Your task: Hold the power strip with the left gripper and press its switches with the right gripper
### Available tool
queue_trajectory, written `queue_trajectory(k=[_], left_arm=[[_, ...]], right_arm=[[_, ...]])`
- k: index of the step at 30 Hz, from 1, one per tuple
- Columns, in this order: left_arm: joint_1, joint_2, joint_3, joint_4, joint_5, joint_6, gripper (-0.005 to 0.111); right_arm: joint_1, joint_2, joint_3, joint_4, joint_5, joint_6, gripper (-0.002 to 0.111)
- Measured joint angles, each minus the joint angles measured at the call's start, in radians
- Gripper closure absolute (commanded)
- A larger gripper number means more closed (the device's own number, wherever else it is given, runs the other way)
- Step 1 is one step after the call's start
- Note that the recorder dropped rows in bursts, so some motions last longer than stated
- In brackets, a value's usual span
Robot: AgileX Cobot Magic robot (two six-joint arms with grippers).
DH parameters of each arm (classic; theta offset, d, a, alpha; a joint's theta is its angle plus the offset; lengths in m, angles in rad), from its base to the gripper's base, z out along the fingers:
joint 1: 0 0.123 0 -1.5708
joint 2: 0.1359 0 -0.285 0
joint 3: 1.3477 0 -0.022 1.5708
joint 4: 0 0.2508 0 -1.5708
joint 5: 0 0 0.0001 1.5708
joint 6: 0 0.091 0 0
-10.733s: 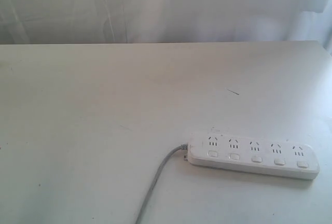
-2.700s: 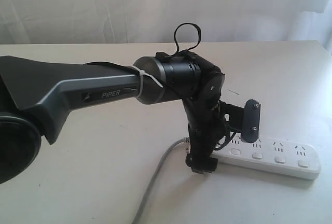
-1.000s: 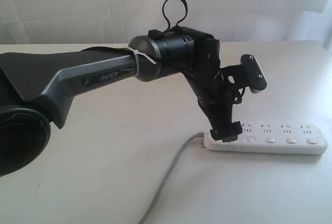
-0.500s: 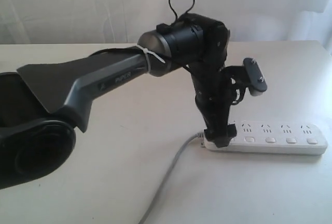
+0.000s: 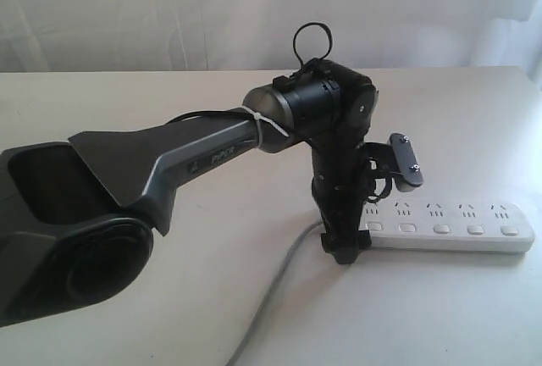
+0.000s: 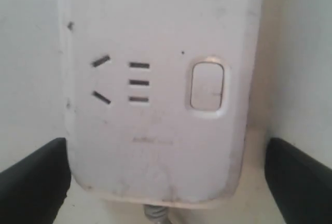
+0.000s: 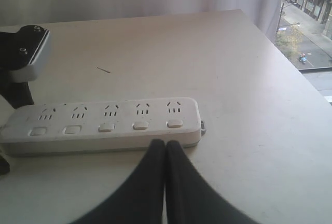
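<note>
**Exterior view: left gripper astride the cord end, not yet clamped**

Start at the left of the exterior view. Your left arm (image 5: 169, 158) reaches in across the pale counter (image 5: 102, 103), with a white zip tie (image 5: 256, 125) round its wrist and a black cable loop (image 5: 312, 40) standing up above it. The left gripper (image 5: 349, 243) slants down toward the cord end of the power strip (image 5: 449, 232). In the left wrist view you can see its black fingers (image 6: 33, 180) standing apart, one on each long side of the strip's rounded end. A gap shows on the side nearest the switches, so nothing is clamped. The grey cord (image 5: 271, 298) runs from that end toward the near edge of the counter.

Further right, the strip lies flat along the right part of the counter. Its row of switches (image 5: 440, 230) sits on the near side, under the sockets.

The right gripper (image 7: 166, 146) shows only in the right wrist view. Its fingers are pressed together, with their tips in the air, well short of the strip's near long edge, close to the end away from the cord. The tips do not touch that edge, and they are not on any of the switches.
</note>
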Motion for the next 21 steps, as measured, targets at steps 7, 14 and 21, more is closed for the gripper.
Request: queue_trajectory(k=[7, 14, 21], left_arm=[[-0.032, 0.002, -0.057, 0.008, -0.063, 0.016, 0.001], [-0.045, 0.017, -0.057, -0.006, -0.041, 0.023, 0.001], [-0.045, 0.029, -0.057, -0.002, -0.050, 0.024, 0.001]], right_arm=[[0.000, 0.000, 0.000, 0.000, 0.000, 0.000, 0.108], [0.000, 0.000, 0.000, 0.000, 0.000, 0.000, 0.108], [0.000, 0.000, 0.000, 0.000, 0.000, 0.000, 0.108]])
